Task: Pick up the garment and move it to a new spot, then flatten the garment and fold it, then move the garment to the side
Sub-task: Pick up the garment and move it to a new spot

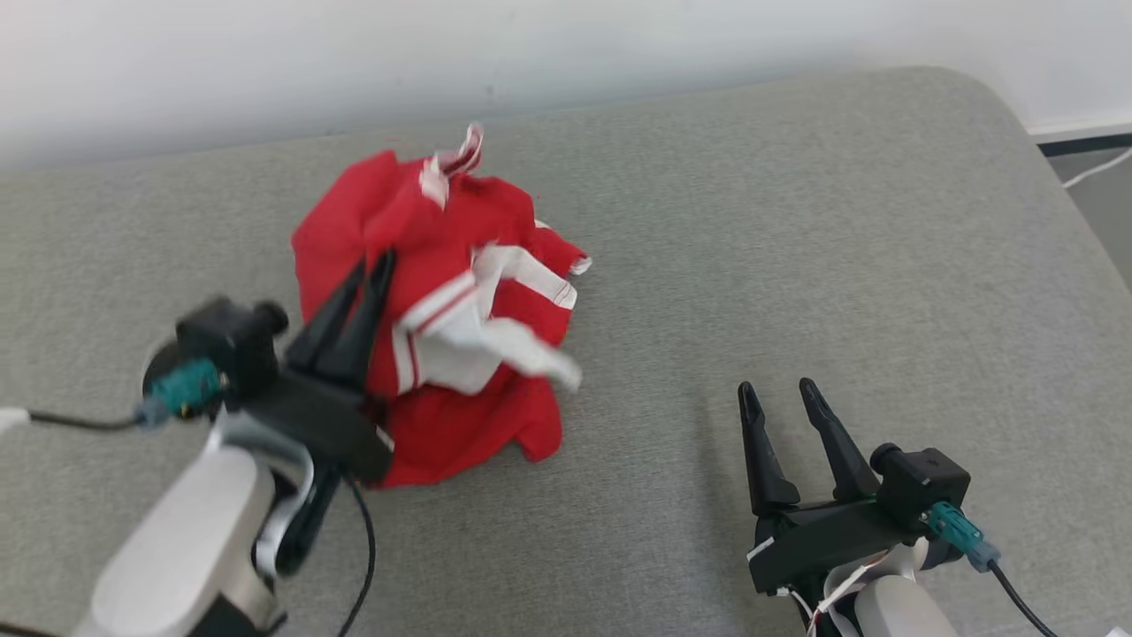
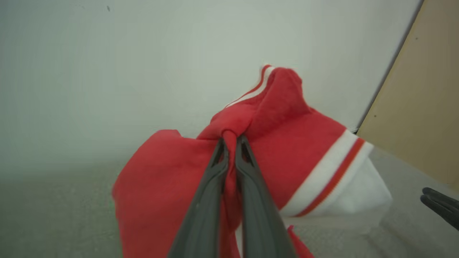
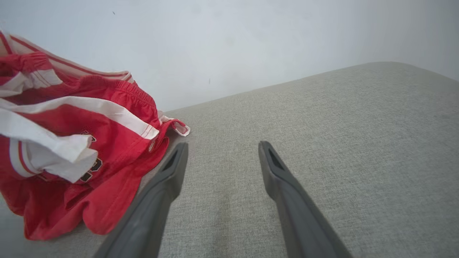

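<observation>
The garment (image 1: 442,310) is red with white stripes and hangs bunched, its lower edge touching the grey cushion. My left gripper (image 1: 378,263) is shut on a pinch of the garment's red fabric (image 2: 229,134), and the cloth drapes down around the fingers. The garment (image 3: 71,143) also fills the left of the right wrist view. My right gripper (image 1: 780,389) stands open over bare cushion to the right of the garment, nothing between its fingers (image 3: 175,168).
The grey cushioned surface (image 1: 796,248) stretches wide to the right and front. A pale wall (image 1: 265,62) runs behind it. The cushion's rounded right edge drops to a floor with a white cable (image 1: 1097,168). A tan panel (image 2: 423,107) stands at the right of the left wrist view.
</observation>
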You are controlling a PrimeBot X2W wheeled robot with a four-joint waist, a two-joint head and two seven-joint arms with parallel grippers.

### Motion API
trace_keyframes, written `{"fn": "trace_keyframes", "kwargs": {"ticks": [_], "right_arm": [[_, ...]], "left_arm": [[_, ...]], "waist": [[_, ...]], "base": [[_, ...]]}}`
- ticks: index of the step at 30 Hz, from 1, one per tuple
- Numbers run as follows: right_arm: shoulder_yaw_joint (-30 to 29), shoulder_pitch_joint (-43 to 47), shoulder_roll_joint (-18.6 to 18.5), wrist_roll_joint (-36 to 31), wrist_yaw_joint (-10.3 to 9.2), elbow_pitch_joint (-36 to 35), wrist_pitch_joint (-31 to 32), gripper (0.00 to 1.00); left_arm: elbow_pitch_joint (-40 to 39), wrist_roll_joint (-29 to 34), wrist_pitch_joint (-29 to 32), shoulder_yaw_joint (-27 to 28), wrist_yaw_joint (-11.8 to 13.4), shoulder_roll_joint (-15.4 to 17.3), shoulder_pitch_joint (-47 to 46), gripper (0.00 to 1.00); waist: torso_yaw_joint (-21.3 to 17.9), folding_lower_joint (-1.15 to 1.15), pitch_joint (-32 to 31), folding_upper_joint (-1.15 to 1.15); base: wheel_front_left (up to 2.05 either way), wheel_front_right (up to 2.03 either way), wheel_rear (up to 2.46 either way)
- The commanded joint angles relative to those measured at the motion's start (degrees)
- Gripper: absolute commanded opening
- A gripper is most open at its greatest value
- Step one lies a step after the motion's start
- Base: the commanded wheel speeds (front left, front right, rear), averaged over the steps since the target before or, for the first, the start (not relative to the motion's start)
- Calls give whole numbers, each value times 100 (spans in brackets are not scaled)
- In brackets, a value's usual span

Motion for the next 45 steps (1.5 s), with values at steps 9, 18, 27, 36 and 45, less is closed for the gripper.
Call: {"fn": "trace_keyframes", "kwargs": {"ticks": [9, 18, 27, 36, 45], "right_arm": [[17, 72, -7, -139, 4, 119, -8, 100], [4, 139, -7, -197, 4, 203, -8, 100], [-11, 258, -8, -215, 4, 254, -8, 100], [53, 283, -7, -178, 4, 311, -8, 100], [107, 228, -7, -164, 4, 355, -8, 100]], "left_arm": [[717, -91, -566, 40, 126, -168, 788, 0], [894, 81, -738, 218, 122, -394, 986, 100], [-464, 762, -745, 739, 294, -630, 1754, 100], [-678, 1029, -745, 745, 327, -740, 2171, 100], [-414, 1304, -734, 503, 173, -855, 1893, 100]], "waist": [[230, 0, -32, 0], [360, 0, -173, 0], [554, 0, -409, 0], [650, 0, -514, 0], [585, 0, -579, 0]], "base": [[0, 0, 0], [0, 0, 0], [0, 0, 0], [0, 0, 0], [0, 0, 0]]}}
